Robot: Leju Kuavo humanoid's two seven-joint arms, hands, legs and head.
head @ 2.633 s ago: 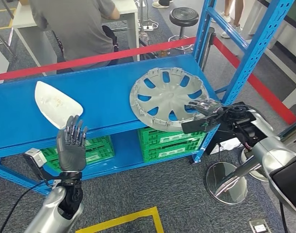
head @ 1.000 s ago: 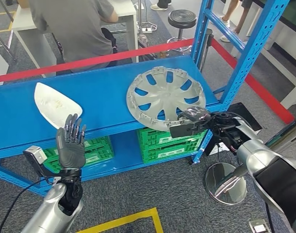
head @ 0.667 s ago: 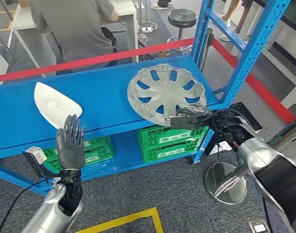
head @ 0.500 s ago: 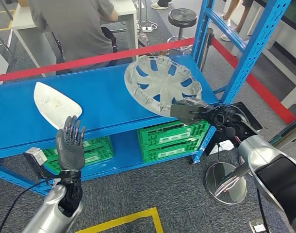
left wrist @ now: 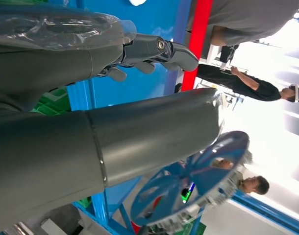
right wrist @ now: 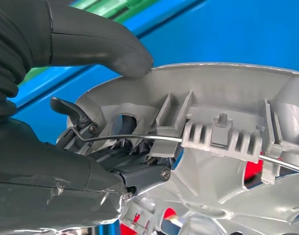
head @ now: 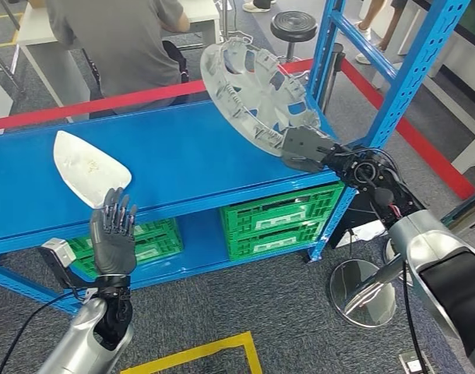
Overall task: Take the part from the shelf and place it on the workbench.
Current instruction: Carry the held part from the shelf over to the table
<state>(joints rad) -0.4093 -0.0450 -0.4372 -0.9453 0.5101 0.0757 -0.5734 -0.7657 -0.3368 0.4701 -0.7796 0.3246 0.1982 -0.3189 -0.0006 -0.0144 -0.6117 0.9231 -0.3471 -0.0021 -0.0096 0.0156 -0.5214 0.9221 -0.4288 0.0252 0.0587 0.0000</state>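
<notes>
right wrist view | wheel cover rim seemingly pinched | right hand

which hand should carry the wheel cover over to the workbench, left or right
Right. The right hand already grips the wheel cover by its rim, lifted and tilted above the blue shelf. The left hand is raised open, holding nothing, far from it.

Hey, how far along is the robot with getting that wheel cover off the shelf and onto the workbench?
Done: the right hand grips the wheel cover by its rim and holds it tilted, clear of the blue shelf. In hand: carrying it away. Left: setting it on the workbench. The left hand is open, and the white part lies on the shelf.
</notes>
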